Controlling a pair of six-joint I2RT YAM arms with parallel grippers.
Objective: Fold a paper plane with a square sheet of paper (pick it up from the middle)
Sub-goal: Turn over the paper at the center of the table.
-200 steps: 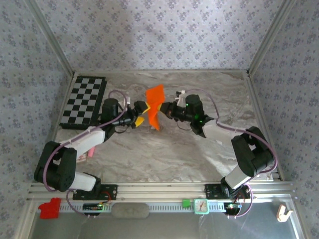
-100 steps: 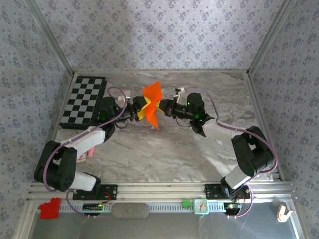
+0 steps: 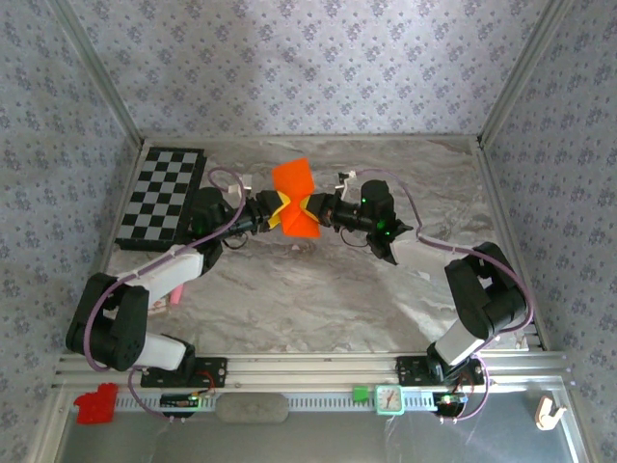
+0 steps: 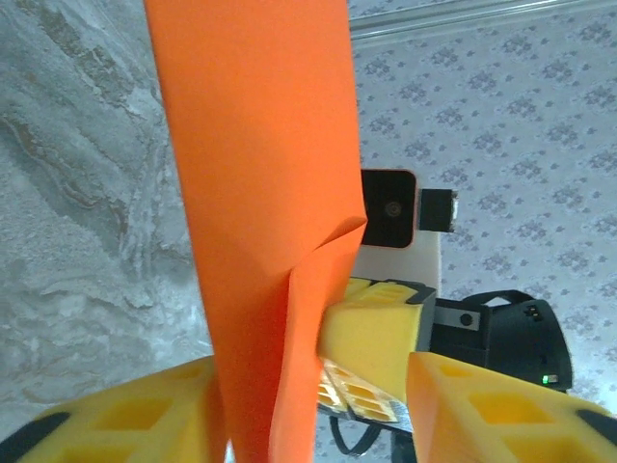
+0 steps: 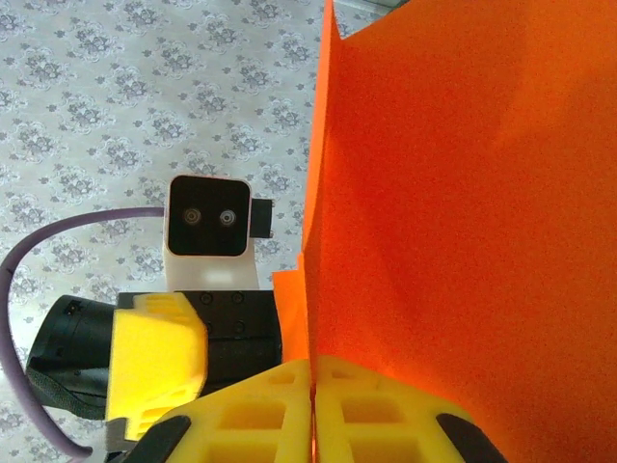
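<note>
The square sheet of paper (image 3: pixel 292 198) is bright orange, partly folded, and held up above the marble table between both arms. My right gripper (image 3: pixel 311 206) comes in from the right and is shut on the paper's edge (image 5: pixel 453 193), its yellow jaws (image 5: pixel 311 371) pressed together with the sheet between them. My left gripper (image 3: pixel 274 214) reaches in from the left. In the left wrist view its jaws (image 4: pixel 308 386) stand apart on either side of the hanging paper (image 4: pixel 260 174); the left finger is beside the sheet and the right finger is well clear of it.
A black-and-white checkerboard (image 3: pixel 162 196) lies at the back left of the table. A small red plastic block (image 3: pixel 95 403) sits on the front rail at the left. Patterned walls close in the back and both sides.
My left gripper moved in toward the paper and its jaws narrowed around it. The sheet shifted, its lower part now broader and its bottom edge higher. The right gripper kept its hold.
</note>
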